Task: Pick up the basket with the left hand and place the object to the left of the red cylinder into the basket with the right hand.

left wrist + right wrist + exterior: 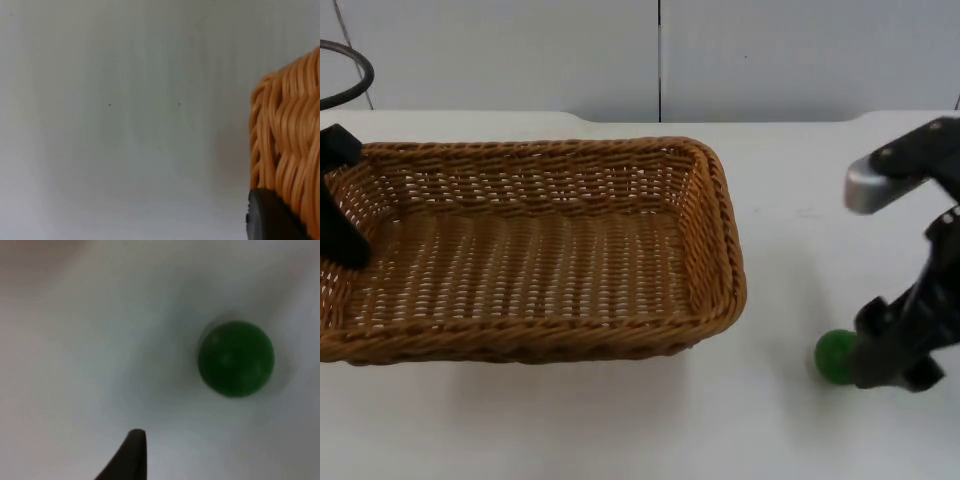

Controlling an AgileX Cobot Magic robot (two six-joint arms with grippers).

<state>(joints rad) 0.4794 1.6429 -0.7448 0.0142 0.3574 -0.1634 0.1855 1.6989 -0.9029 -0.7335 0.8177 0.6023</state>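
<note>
A brown wicker basket (720, 240) fills the left and middle of the top view, and its shadow falls on the table below it. My left gripper (342, 232) is shut on the basket's left rim, with one finger inside the wall. The left wrist view has the woven rim (287, 135) pressed against a black fingertip (265, 217). A small green ball (834, 356) lies on the table right of the basket. My right gripper (882, 362) is open above the table, still short of the ball. In the right wrist view the ball (236, 359) lies beyond one fingertip (134, 450).
The white table (790, 200) ends at the grey partition wall (520, 50) behind. Bare table surface lies between the basket's right rim and the ball, and along the front edge.
</note>
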